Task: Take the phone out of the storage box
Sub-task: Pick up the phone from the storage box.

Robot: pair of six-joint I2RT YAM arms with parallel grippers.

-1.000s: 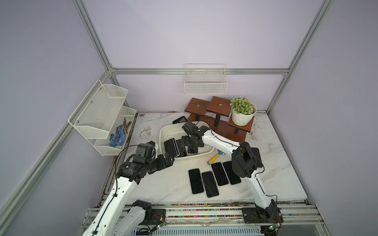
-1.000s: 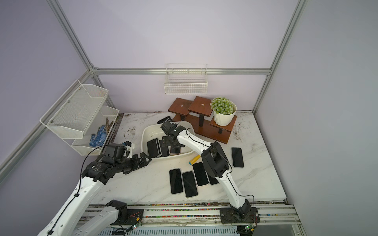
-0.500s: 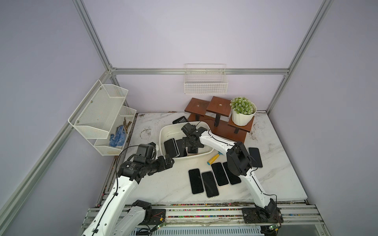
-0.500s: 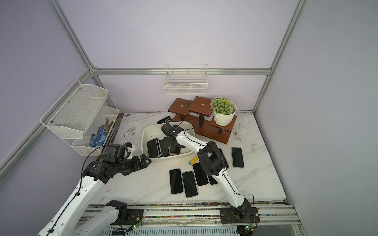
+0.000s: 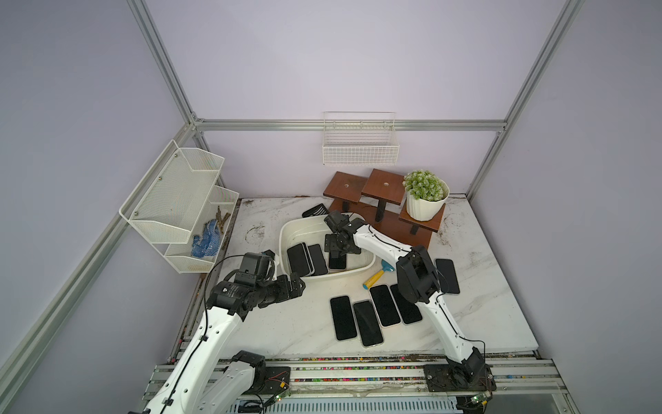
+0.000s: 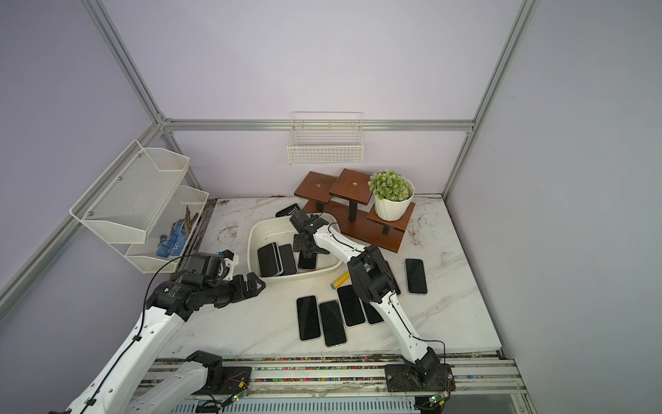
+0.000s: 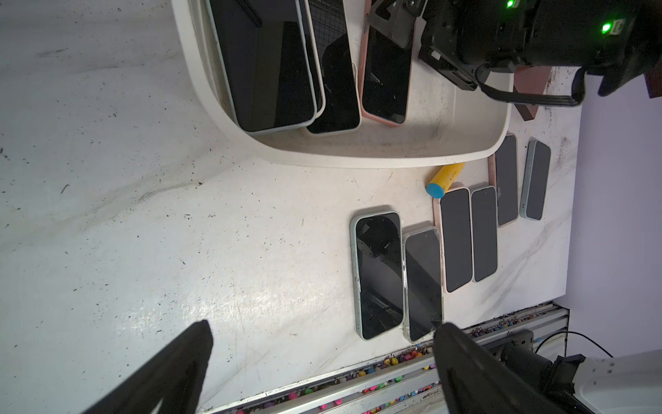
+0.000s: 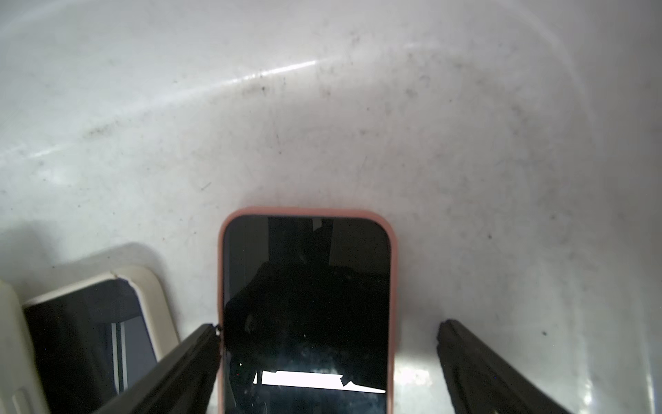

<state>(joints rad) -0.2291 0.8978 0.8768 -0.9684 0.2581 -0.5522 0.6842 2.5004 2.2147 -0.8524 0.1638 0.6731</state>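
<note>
Right wrist view looks down into the storage box (image 8: 358, 107), where the right gripper (image 8: 329, 327) stands wide across a pink-cased phone (image 8: 306, 286) lying screen-up on the box floor. One fingertip (image 8: 200, 347) meets the case's long edge and the other stands clear of it, so nothing is clamped. A cream-cased phone (image 8: 89, 322) lies just beside the pink one.

In both top views the box sits on the bench (image 5: 272, 322), toward the back edge and about midway between the side edges. The right arm reaches into it from the front right. The left wrist view shows overlapping phones (image 7: 265, 71) against the box's left wall, with the pink one to their right.

The left gripper (image 5: 299, 283) hangs over the bench just off the box's front left corner, jaws spread wide and empty. Six loose phones (image 7: 379, 272) lie screen-up on the bench between the box and the front edge, toward the right side. A yellow-handled tool (image 5: 374, 276) with a blue end lies just beside the box's front wall.
</note>
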